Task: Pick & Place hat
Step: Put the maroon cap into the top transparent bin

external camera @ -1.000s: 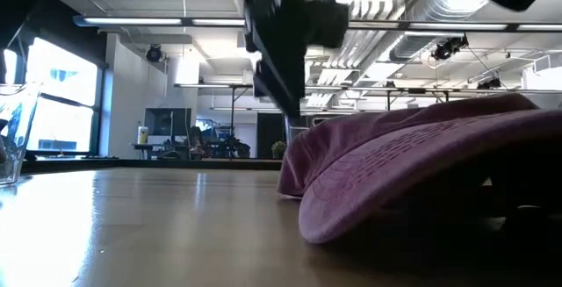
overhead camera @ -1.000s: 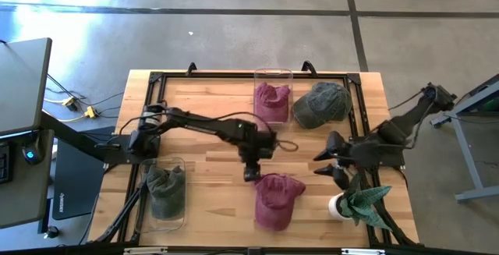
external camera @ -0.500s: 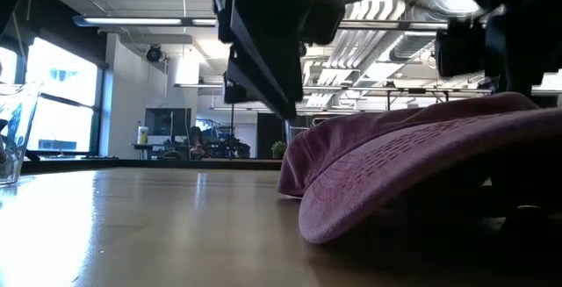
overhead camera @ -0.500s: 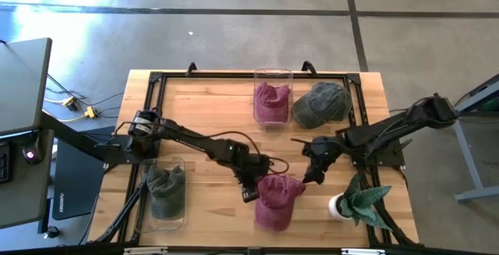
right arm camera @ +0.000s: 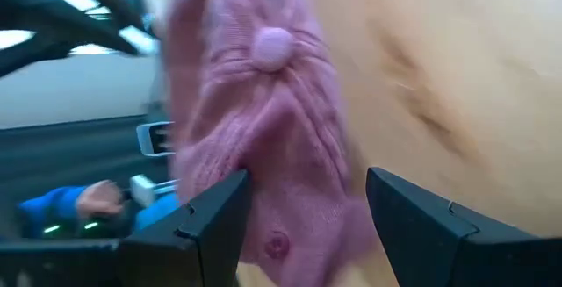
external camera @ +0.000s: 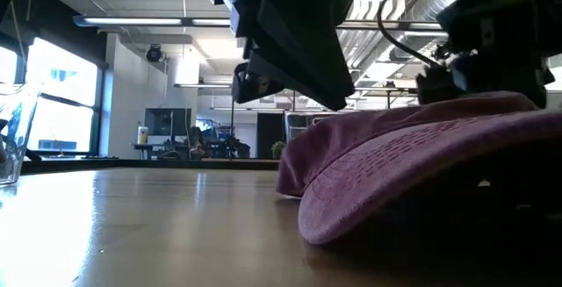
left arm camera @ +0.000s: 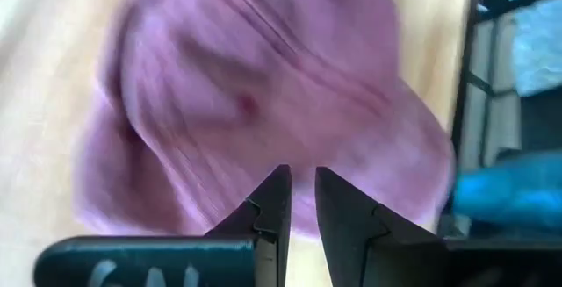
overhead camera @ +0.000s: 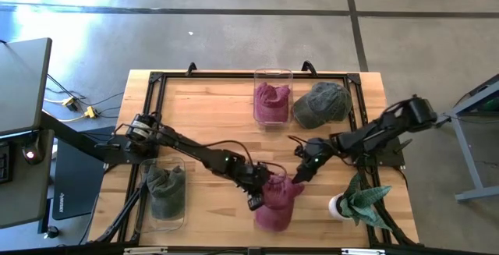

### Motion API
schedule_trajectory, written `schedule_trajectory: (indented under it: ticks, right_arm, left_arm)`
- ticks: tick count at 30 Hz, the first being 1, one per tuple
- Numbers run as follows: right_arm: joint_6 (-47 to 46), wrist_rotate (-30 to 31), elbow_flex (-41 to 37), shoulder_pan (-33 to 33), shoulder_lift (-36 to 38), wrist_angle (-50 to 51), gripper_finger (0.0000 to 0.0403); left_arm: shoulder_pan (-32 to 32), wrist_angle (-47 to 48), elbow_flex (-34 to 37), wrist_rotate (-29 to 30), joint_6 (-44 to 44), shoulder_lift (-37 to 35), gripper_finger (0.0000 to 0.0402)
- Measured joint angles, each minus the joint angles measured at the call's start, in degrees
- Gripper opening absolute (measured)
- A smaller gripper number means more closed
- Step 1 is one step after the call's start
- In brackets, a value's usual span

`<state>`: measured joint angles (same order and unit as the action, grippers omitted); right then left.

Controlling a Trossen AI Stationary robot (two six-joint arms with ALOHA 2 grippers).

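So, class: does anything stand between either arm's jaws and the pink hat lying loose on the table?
Nothing visible does. The left gripper and the right gripper both sit right at the pink hat, with no other object between.

hat (overhead camera: pixel 274 202): maroon soft cap, crumpled, button on the crown, lying on the wooden surface (overhead camera: pixel 203 122)
place: about 6 o'clock, near the front edge
pose: crown up, brim toward 6 o'clock
state: resting on the surface, not lifted
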<state>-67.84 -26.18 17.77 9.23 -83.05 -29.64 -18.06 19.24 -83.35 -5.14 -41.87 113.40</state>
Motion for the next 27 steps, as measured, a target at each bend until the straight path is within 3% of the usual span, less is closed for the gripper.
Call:
schedule_trajectory:
  ticks: [8,15,23,27]
  right_arm:
    - [-2.26,-3.64,2.83,-0.07,-11.23,-16.88,0.0218]
    - [-4.2,-9.59,2.92,0.04,-13.99,-25.75,0.0205]
    - [-1.03,-8.17,2.89,1.35,-14.05,-28.72,0.0195]
    - [2.66,-4.11,3.93,2.76,-14.05,-28.91,0.0139]
  left_arm:
    - [0.0,1.33,0.0,2.1,1.09,0.0,0.005]
    - [0.5,3.7,0.0,4.49,0.28,-0.03,0.005]
    - [0.84,11.29,-1.21,10.27,-4.49,-3.36,0.005]
    - [1.95,10.83,-1.44,9.97,-4.69,-3.48,0.005]
